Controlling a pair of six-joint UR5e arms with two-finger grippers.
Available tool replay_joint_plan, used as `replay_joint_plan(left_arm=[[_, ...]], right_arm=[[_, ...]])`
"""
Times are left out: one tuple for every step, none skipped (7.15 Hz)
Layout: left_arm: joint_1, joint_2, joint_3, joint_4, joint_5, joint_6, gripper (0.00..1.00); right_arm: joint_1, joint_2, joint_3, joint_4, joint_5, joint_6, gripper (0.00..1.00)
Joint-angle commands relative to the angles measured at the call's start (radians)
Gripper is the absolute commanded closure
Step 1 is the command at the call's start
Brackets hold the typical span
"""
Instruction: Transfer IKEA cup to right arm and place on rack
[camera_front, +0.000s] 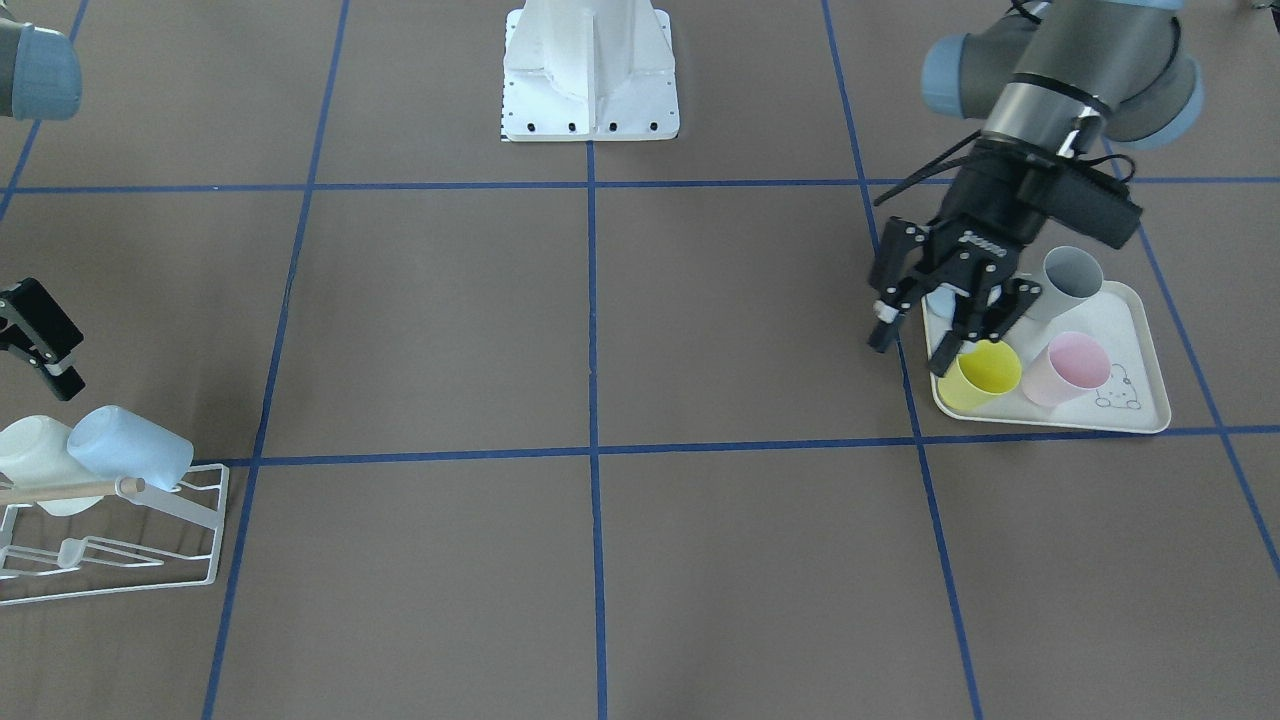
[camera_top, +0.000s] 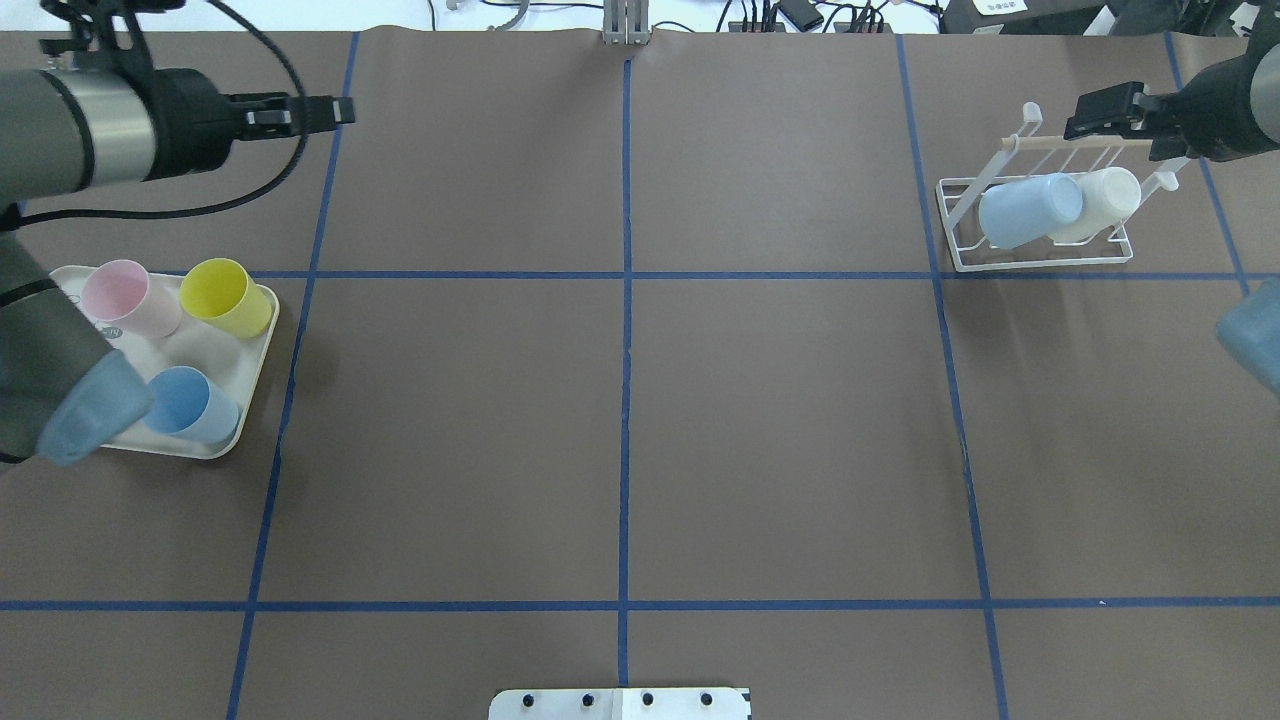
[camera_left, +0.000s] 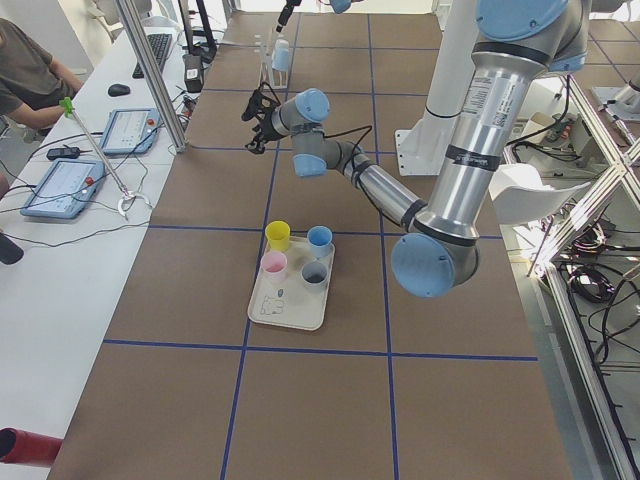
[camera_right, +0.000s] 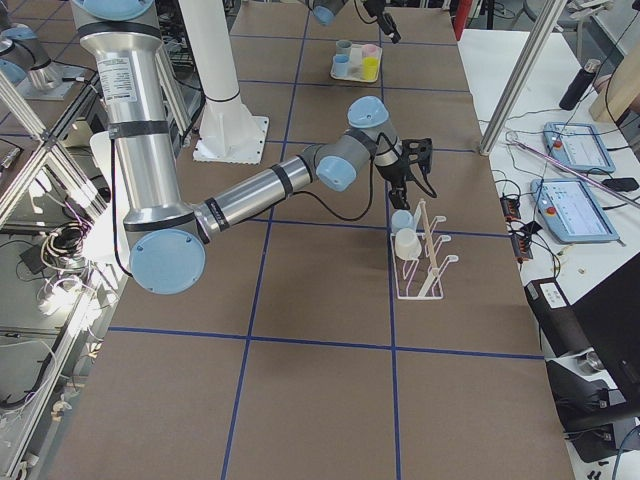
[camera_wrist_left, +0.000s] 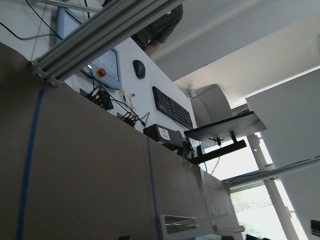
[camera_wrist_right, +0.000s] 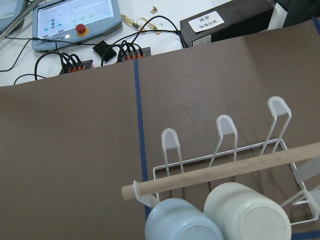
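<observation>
Four cups stand upright on the cream tray (camera_front: 1128, 328) at my left end of the table (camera_top: 780, 430): a yellow cup (camera_front: 982, 372) and a pink cup (camera_front: 1070, 368) on the operators' side, a grey cup (camera_front: 1072, 280) and a blue cup (camera_top: 190, 402) on the robot's side. None of them is held. The left gripper (camera_front: 915, 345) hangs in the air with its fingers spread apart and nothing between them. From the front camera it overlaps the tray's edge beside the yellow cup, but the overhead and side views show it raised well clear of the tray and off towards the operators' side. Two more cups are at the far end on the white wire rack (camera_top: 1040, 264): a pale blue cup (camera_top: 1028, 210) and a white cup (camera_top: 1105, 200). They sit side by side, tipped over on the prongs with their bases up, just under the wooden rod (camera_wrist_right: 225, 172). The right gripper (camera_top: 1100, 112) hovers above the rack, its wrist camera looking down on the rod and both cup bases. Its fingers are spread wide.
</observation>
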Motion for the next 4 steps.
replay_joint_plan(left_arm=[[-0.188, 0.224, -0.028, 0.033, -0.235, 0.384, 0.39], [-0.236, 0.293, -0.029, 0.085, -0.300, 0.488, 0.39], [-0.250, 0.327, -0.028, 0.181, -0.344, 0.540, 0.39], [-0.250, 0.360, -0.029, 0.264, -0.355, 0.628, 0.37]], right_arm=[[-0.002, -0.001, 0.013, -0.011, 0.013, 0.013, 0.00], [-0.002, -0.001, 0.018, -0.009, 0.039, 0.013, 0.00], [-0.002, -0.004, 0.030, -0.011, 0.046, 0.015, 0.00], [-0.002, -0.006, 0.034, -0.014, 0.046, 0.016, 0.00]])
